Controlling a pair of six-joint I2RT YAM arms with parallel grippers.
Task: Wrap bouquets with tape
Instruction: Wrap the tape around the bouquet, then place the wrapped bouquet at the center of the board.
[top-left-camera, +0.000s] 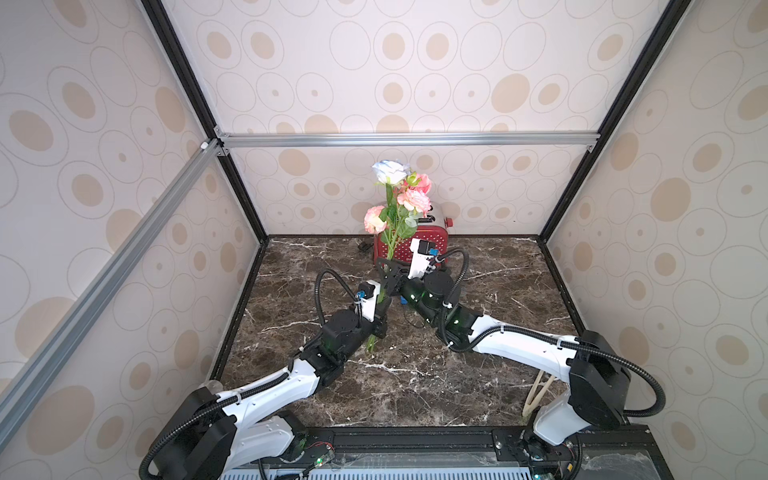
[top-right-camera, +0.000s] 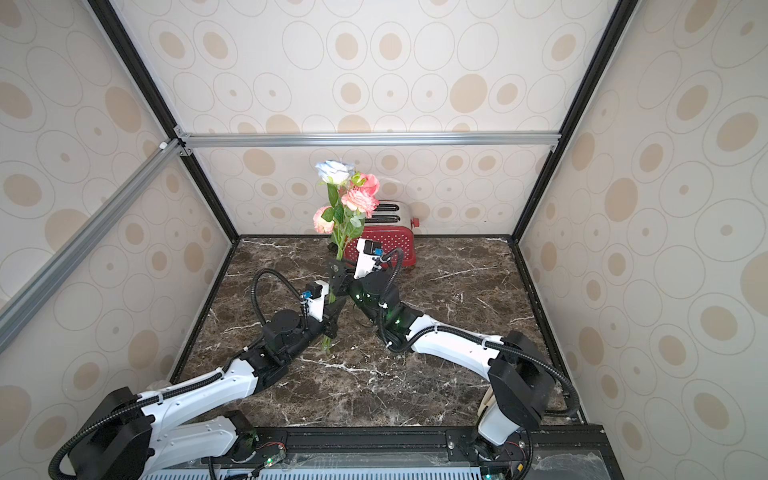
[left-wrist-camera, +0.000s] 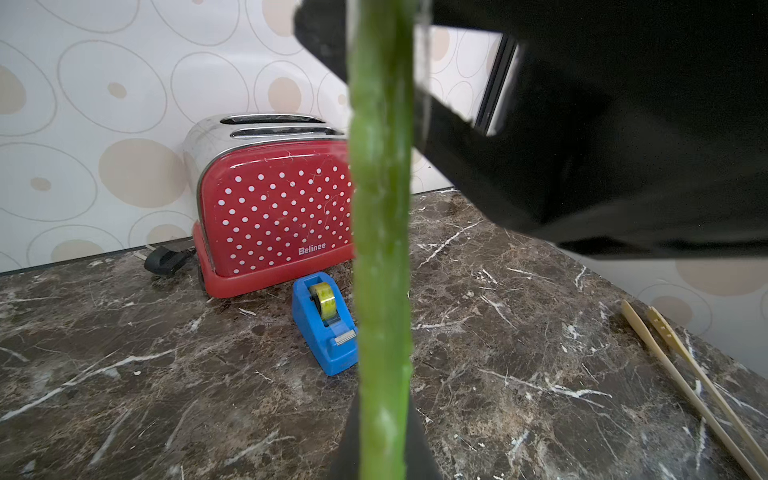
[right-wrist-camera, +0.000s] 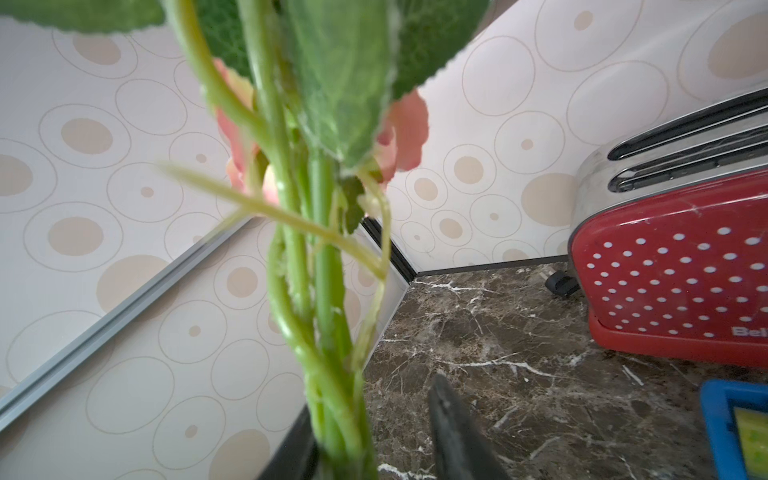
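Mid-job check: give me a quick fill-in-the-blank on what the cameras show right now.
1. The left gripper holds the bouquet upright by its ___.
2. The tape roll sits in a ___ dispenser on the table.
3. Behind the dispenser, the toaster is ___ with white dots.
4. The right gripper has its jaws ___ around the bouquet.

Missing words: stems; blue; red; open.

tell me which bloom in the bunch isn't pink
The pale white-blue rose, topmost in the bouquet. The other blooms sit lower and are all pink-peach.
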